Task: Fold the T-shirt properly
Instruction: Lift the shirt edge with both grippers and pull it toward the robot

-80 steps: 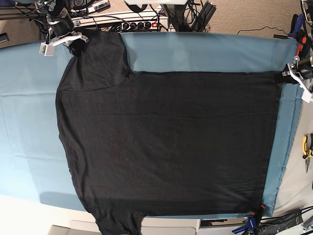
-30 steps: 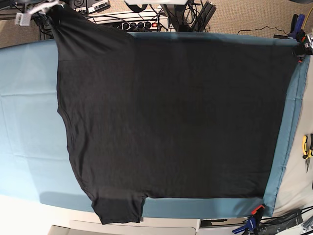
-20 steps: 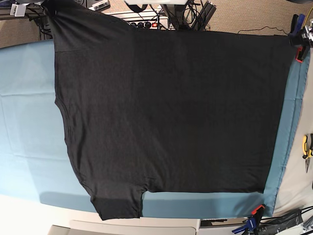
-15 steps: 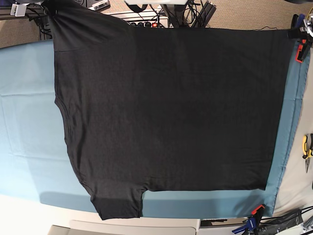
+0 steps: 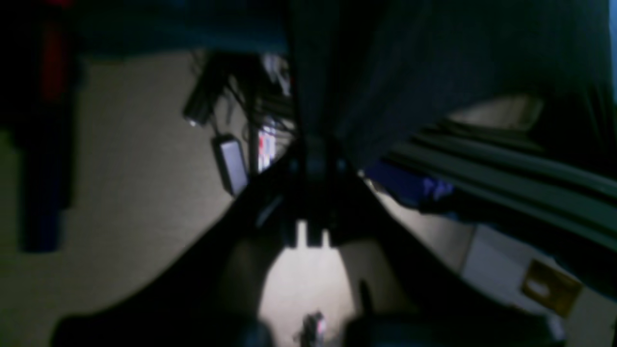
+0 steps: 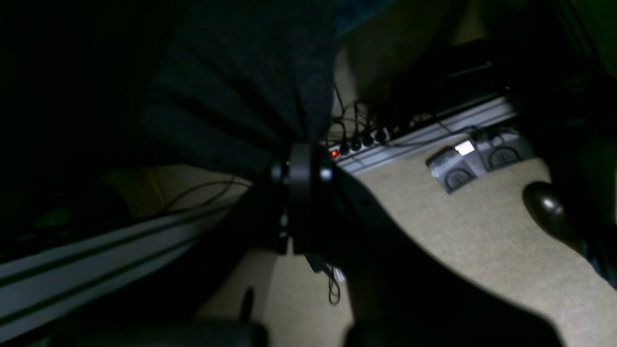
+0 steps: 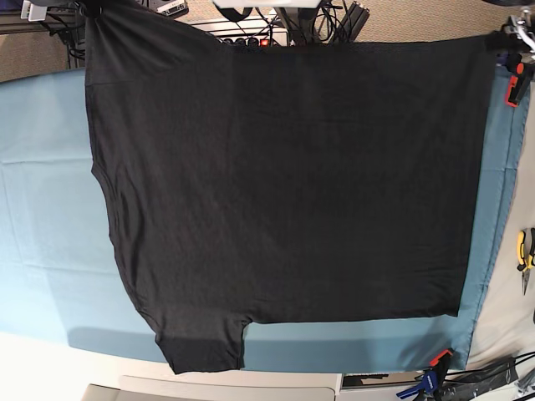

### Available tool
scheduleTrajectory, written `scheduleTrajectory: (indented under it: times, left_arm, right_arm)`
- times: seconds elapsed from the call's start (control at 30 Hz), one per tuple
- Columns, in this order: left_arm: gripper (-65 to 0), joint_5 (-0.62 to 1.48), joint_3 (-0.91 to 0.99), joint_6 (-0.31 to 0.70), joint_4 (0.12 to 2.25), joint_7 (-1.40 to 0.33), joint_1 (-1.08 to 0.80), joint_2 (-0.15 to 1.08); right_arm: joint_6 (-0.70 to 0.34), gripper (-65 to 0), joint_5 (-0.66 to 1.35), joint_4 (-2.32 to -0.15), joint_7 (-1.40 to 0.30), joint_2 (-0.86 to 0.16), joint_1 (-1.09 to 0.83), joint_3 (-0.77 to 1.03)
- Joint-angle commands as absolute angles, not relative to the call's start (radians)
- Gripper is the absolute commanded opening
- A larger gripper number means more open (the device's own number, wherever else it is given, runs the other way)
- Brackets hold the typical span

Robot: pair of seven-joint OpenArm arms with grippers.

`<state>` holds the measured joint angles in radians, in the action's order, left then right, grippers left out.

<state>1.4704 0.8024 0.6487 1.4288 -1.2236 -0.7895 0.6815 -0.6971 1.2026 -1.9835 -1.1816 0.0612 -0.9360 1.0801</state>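
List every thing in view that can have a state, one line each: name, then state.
T-shirt: spread wide, far edge lifted by both claws, near sleeve lying on the cover.
Left claw: shut on T-shirt.
Right claw: shut on T-shirt.
Teal table cover: flat, clamped at the near corner.
Power strip: red light on.

The left wrist view is blurred and dark. The T-shirt (image 7: 284,184) covers most of the table cover (image 7: 42,209), and one of its far corners reaches the base view's top edge

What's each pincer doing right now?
Left pincer: closed on the large black soft-fabric T-shirt.
Right pincer: closed on the same T-shirt.
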Motion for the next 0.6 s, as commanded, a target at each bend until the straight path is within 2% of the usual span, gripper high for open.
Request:
scheduleTrajectory:
  times: [0.0,0.17,0.57]
  left_arm:
    - [-65.0,1.484,0.836,0.655,1.438,-1.227,-0.804,0.702]
    - [-65.0,1.484,0.896,0.655,1.438,-1.226,-0.803,0.704]
    - [-65.0,1.484,0.897,0.655,1.438,-1.222,-0.801,0.704]
  right_arm:
    - [-0.698,-65.0,1.216,-1.997,-1.176,0.052,-0.956,1.095]
    - [-0.698,-65.0,1.215,-1.997,-1.184,0.052,-0.966,1.095]
    - [-0.698,-65.0,1.232,-1.997,-1.198,0.056,-0.983,1.095]
